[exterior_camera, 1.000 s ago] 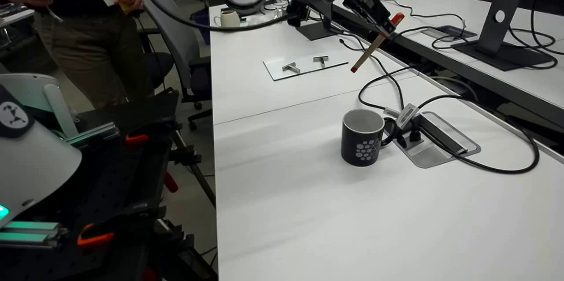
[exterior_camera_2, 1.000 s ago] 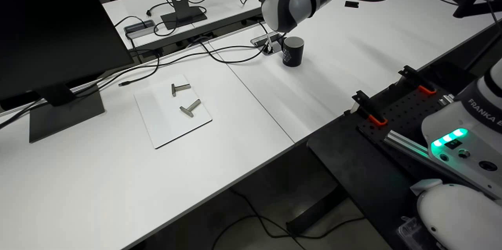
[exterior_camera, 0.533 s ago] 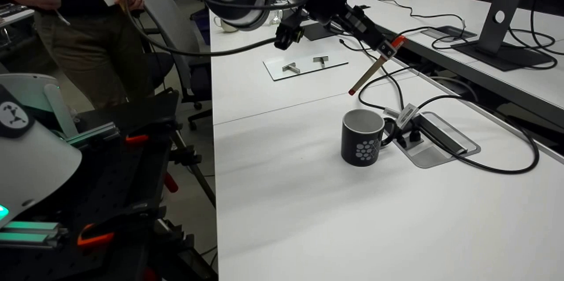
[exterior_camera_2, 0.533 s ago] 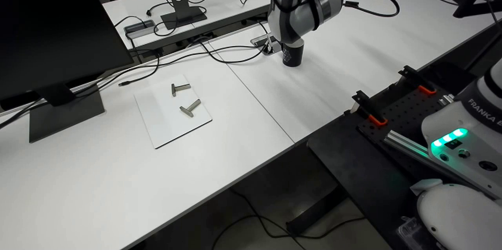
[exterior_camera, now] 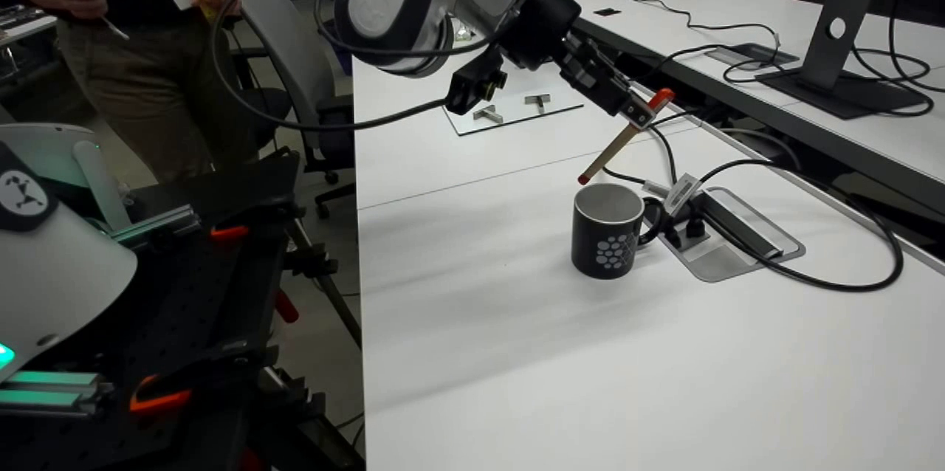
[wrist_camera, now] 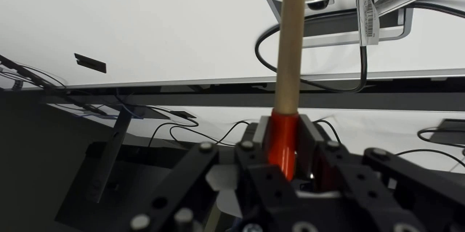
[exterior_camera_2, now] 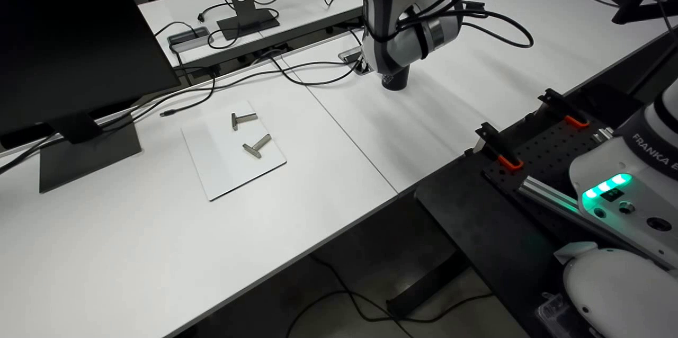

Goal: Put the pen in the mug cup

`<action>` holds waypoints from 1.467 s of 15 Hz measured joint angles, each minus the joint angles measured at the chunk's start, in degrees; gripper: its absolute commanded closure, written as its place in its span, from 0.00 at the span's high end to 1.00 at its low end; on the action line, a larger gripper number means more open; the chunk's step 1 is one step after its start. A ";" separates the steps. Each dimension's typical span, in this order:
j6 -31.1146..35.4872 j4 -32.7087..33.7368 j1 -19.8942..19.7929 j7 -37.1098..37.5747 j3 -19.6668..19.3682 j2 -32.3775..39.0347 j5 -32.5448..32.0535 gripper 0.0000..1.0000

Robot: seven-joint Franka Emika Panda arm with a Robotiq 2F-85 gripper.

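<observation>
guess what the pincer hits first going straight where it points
Likely the black cable by the socket panel, or the desk there; the held pen may brush the mug sooner. Depth is unclear.

Pen (wrist_camera: 288,72): shaft matt, wood-like; held end glossy, plastic-looking. Mug cup (exterior_camera: 602,242): smooth. Tabletop (exterior_camera: 472,353): smooth, satin. Socket panel (exterior_camera: 716,262) near tabletop's far edge: metallic.

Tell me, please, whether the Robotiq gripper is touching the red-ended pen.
Touching. The wrist view shows the Robotiq gripper shut on the red-ended pen, with one jaw against each side of its nearer end.
</observation>
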 measured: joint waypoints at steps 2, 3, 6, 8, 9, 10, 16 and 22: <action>0.00 0.96 0.97 1.66 0.01 0.54 1.11 0.08; 0.00 1.60 1.61 3.22 -0.11 0.71 1.11 0.08; 0.00 3.28 3.41 7.38 -0.62 1.22 1.06 0.08; 0.00 3.85 4.03 9.53 -0.71 1.39 1.04 0.08; 0.00 3.86 4.14 10.19 -0.71 1.46 1.04 0.08; -0.02 3.82 4.14 10.69 -0.74 1.62 1.04 0.08; -0.03 2.40 4.06 12.71 -2.00 3.26 1.03 0.08; -0.03 0.37 3.71 13.00 -2.58 3.90 0.93 0.08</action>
